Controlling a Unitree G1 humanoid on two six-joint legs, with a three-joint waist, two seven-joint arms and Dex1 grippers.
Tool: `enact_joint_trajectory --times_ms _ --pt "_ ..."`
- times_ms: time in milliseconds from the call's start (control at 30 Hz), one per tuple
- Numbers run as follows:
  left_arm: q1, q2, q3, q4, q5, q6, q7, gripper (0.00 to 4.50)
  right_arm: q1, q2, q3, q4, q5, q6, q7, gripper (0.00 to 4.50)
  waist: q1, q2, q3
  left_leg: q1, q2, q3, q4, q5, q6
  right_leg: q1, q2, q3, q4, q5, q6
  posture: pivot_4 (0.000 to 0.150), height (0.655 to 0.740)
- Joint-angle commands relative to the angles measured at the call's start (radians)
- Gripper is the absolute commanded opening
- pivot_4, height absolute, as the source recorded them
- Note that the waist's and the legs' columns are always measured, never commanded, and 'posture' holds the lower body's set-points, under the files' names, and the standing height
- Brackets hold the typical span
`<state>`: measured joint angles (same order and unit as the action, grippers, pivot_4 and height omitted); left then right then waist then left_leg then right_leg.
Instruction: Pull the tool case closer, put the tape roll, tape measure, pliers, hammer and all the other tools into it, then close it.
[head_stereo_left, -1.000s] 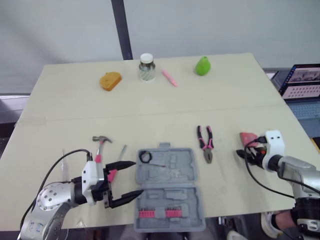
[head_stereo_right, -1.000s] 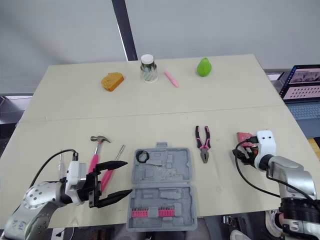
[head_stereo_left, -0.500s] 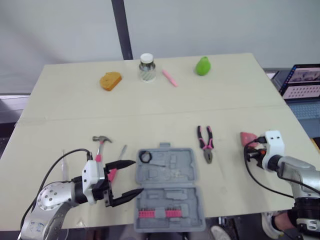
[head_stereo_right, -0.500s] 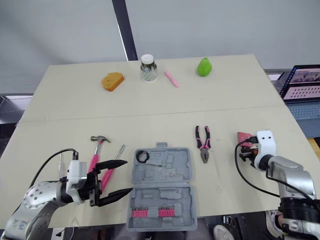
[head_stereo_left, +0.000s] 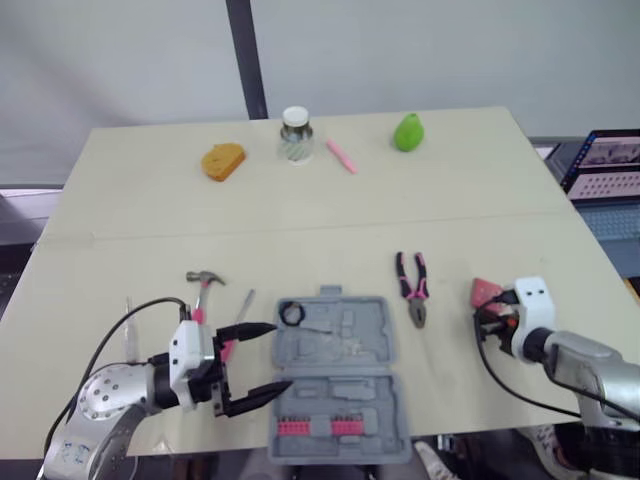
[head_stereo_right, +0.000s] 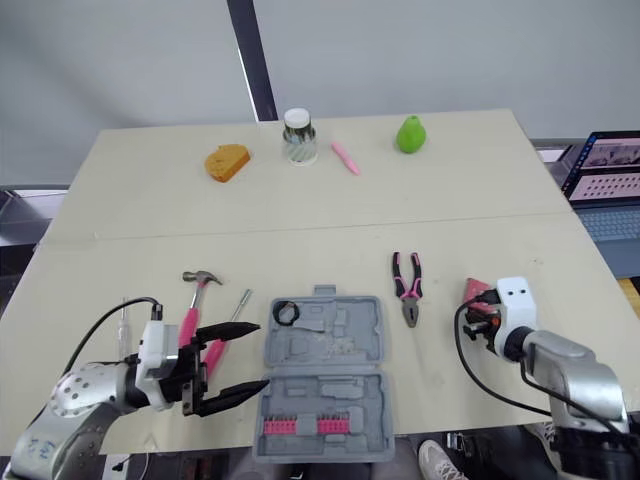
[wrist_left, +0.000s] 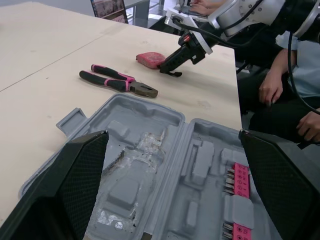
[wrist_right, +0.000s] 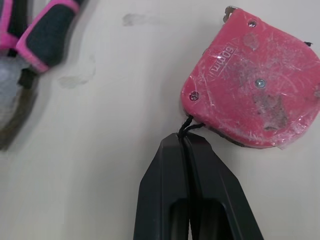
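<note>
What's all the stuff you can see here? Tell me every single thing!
table: one, beige, under everything
tool case: one, grey, open, at the near edge
tape roll: one, black, in the case's far left corner
bit strips: two, pink, in the case's near half
hammer: one, pink handle, left of the case
screwdriver: one, silver shaft, between hammer and case
pliers: one, pink and black, right of the case
tape measure: one, red, right of the pliers
bread-shaped thing: one, orange, far side
jar: one, white lid, far side
pen: one, pink, beside the jar
pear: one, green, far side
laptop: one, off the table's right edge
person's hand: off the table
left gripper: black, open, at the case's left edge
right gripper: black, shut on the tape measure's cord
</note>
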<state>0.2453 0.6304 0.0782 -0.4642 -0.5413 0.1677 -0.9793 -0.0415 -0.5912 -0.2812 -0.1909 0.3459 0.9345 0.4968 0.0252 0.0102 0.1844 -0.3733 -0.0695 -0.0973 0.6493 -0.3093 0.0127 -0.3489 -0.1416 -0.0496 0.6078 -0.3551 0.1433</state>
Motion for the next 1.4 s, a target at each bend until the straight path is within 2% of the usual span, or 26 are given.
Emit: enact_joint_trajectory --times_ms 33,467,733,1100,1400 --pt "0.009 0.006 0.0 -0.041 -0.017 0.004 -0.008 4.5 0.058 0.023 -0.009 -0.105 0.037 0.081 -0.028 0.04 0.0 0.0 0.0 0.0 0.0 0.0 0.0 0.0 0.0 0.0 0.0 0.0 0.0 0.0 0.0 0.15 0.7159" --pt "0.05 0.011 0.007 0.003 -0.01 -0.043 -0.076 4.5 0.212 0.065 -0.046 -0.366 0.109 0.246 -0.064 0.04 0.001 0.0 0.0 -0.004 0.0 0.0 -0.002 0.0 0.0 -0.005 0.0 0.001 0.001 0.0 -0.001 0.15 0.7159" --pt "0.057 0.031 -0.011 0.026 0.011 -0.092 -0.148 4.5 0.273 0.063 -0.068 -0.442 0.139 0.288 -0.058 0.04 0.002 0.0 0.0 -0.005 0.0 0.0 -0.001 0.0 0.0 -0.007 0.0 0.001 0.002 0.0 -0.001 0.15 0.7159" --pt "0.037 0.003 -0.029 0.058 0.06 -0.182 -0.146 4.5 0.372 0.084 -0.092 -0.542 0.185 0.337 -0.063 0.04 0.002 0.0 0.0 -0.006 0.0 0.0 -0.001 0.0 0.0 -0.008 -0.001 0.001 0.002 0.0 -0.001 0.15 0.7159" --pt "0.03 0.001 -0.039 0.064 0.081 -0.228 -0.14 4.5 0.392 0.081 -0.1 -0.553 0.197 0.348 -0.063 0.04 0.002 0.0 0.0 -0.006 0.0 0.0 -0.001 0.0 0.0 -0.009 0.0 0.001 0.003 0.0 -0.001 0.15 0.7159"
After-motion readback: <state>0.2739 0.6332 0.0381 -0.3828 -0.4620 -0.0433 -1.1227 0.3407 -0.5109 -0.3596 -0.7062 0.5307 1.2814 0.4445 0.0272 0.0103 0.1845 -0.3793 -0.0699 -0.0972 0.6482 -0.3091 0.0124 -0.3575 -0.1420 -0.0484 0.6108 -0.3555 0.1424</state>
